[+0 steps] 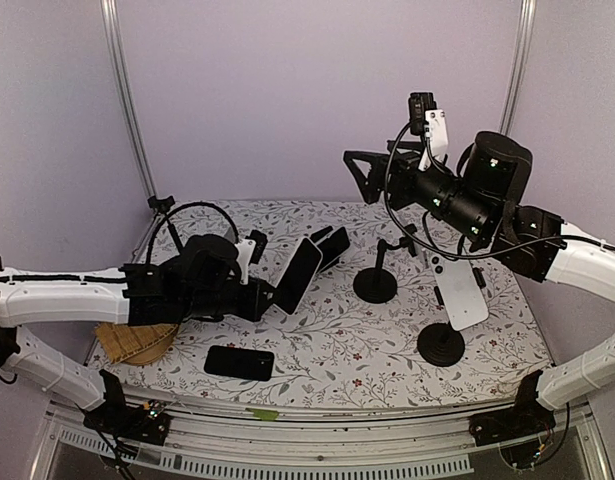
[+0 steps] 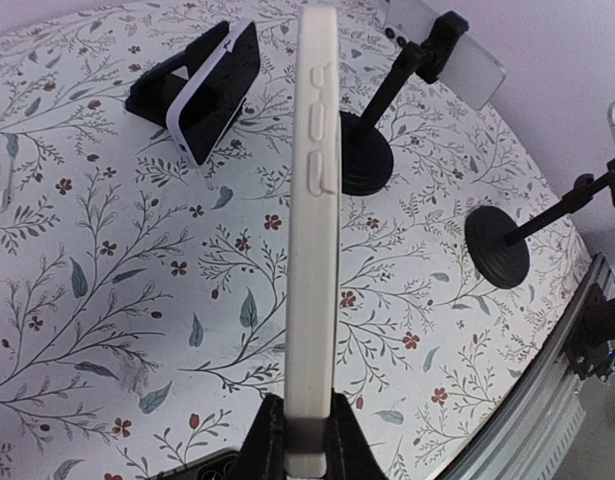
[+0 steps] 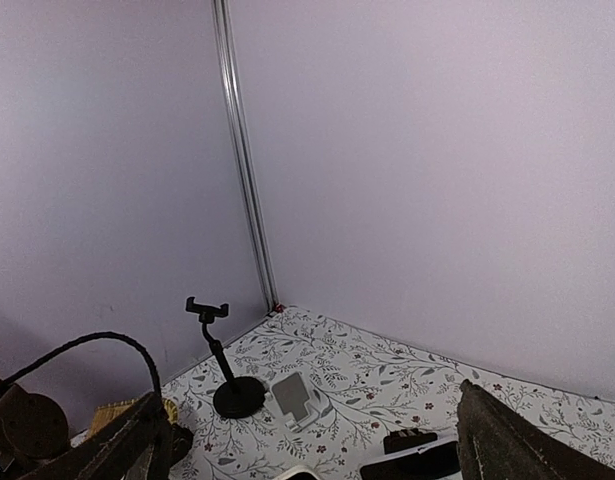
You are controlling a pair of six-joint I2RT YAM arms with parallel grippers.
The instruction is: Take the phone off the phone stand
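Floral table (image 1: 337, 350), left gripper (image 2: 307, 440) clamping white-cased phone (image 2: 312, 230) edge-on, right gripper (image 1: 359, 172) spread, raised.

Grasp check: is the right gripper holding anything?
No, the right gripper is wide open, raised over the table with nothing between its fingers.

Phone (image 2: 312, 200) base hidden in left pincer (image 2: 307, 430)

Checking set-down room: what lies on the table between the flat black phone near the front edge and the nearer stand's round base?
Nothing; the top view shows only bare floral cloth between the black phone and the stand base.
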